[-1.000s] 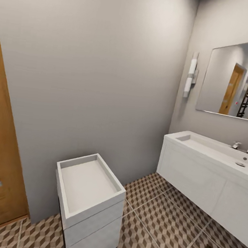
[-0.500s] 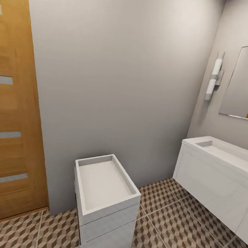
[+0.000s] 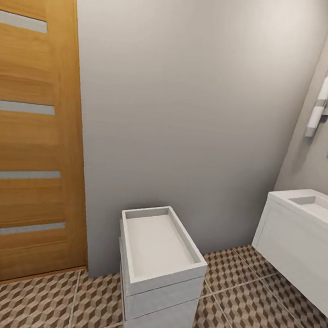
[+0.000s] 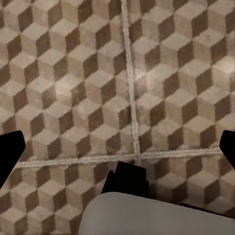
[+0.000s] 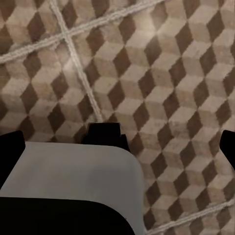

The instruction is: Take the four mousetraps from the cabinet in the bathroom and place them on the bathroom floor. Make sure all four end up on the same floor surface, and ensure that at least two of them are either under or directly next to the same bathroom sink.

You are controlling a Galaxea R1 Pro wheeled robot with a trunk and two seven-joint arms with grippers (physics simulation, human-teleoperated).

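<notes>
We face the bathroom floor [image 3: 249, 311]; both tools, left tool [image 4: 117, 147] and right tool [image 5: 117, 142], spread apart, empty. We judge the mousetraps light, stiff; grip their board edges.

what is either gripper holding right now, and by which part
Nothing is held: the left gripper and right gripper both have fingers spread wide over bare bathroom floor.

Matt cube-patterned tile bathroom floor [image 3: 249, 306], grained wood door [image 3: 30, 133], smooth matt white basin unit [image 3: 162, 291].
</notes>
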